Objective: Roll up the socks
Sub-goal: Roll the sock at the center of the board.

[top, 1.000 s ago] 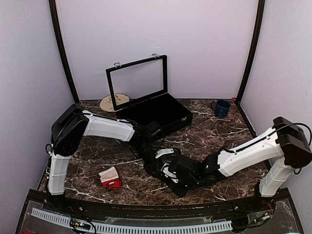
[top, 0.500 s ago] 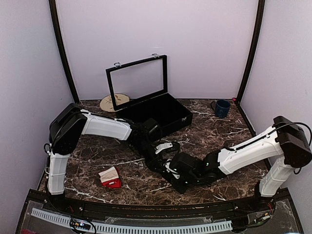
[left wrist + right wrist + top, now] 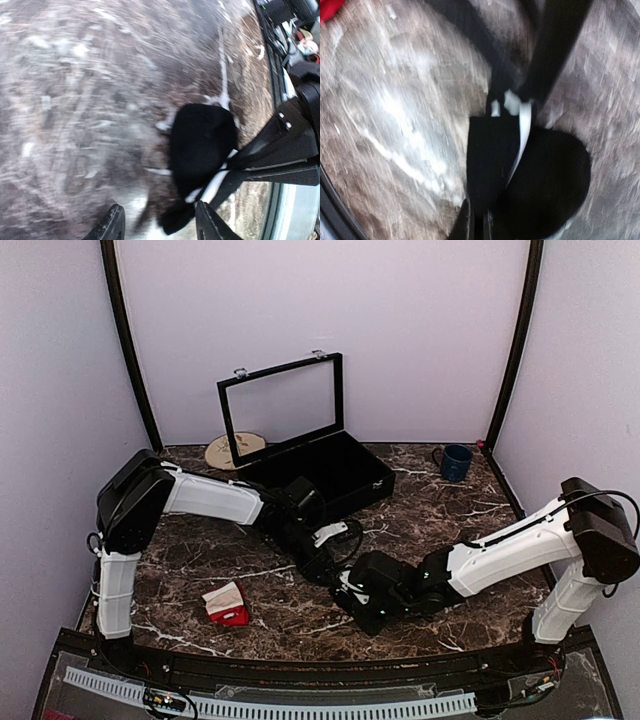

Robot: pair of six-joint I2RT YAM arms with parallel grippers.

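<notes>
A red and cream object lies on the marble near the front left, away from both grippers; a red corner of it shows in the right wrist view [image 3: 327, 7]. My right gripper [image 3: 352, 597] [image 3: 476, 226] is shut on the edge of the black socks with a white band [image 3: 492, 160] [image 3: 202, 145] at mid table. My left gripper [image 3: 333, 540] [image 3: 160, 226] hovers open just behind it. The black socks' lower end lies between the left fingers without being pinched.
An open black case [image 3: 320, 475] with its lid raised stands at the back centre. Left of the case lies a round tan disc [image 3: 233, 450], and a blue mug [image 3: 455, 462] sits at the back right. The table's front edge runs close below both grippers.
My left gripper has drawn back toward the case and opened a little wider. The right gripper has shifted slightly back and left with the black socks. The red and cream object has not moved.
</notes>
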